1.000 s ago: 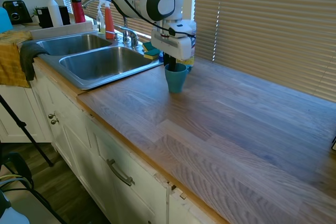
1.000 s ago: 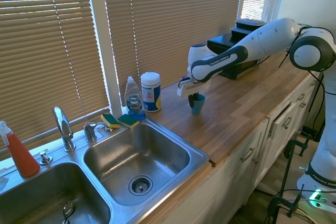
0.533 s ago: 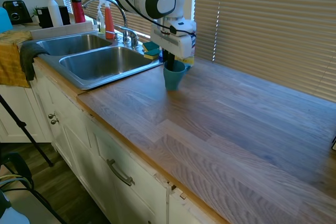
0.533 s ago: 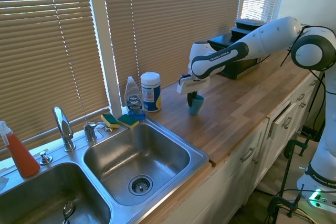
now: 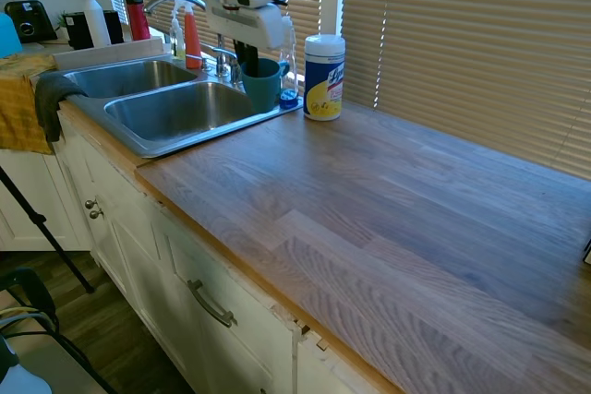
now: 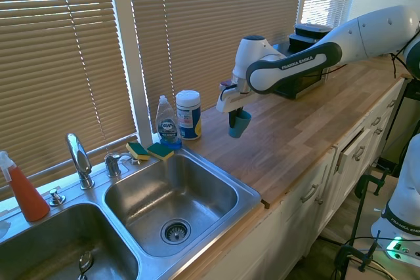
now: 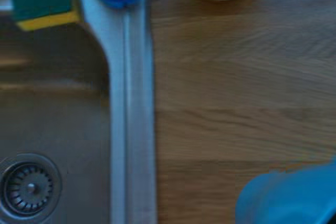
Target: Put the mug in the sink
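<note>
The teal-blue mug hangs in the air, tilted a little, with my gripper shut on its rim. In the second exterior view the mug and gripper hover over the wooden counter, just beside the right rim of the sink. In the first exterior view the mug overlaps the near basin's back corner of the sink. The wrist view shows the sink rim, the drain and a blurred blue piece of the mug.
A white-and-yellow wipes canister stands on the counter by the sink corner, with a dish soap bottle and sponges beside it. The faucet rises behind the basins. A yellow towel drapes over the counter beyond the sink's far end.
The arm lifted the mug off the counter and carried it past the wipes canister toward the sink; it now hangs higher and nearer the basin.
</note>
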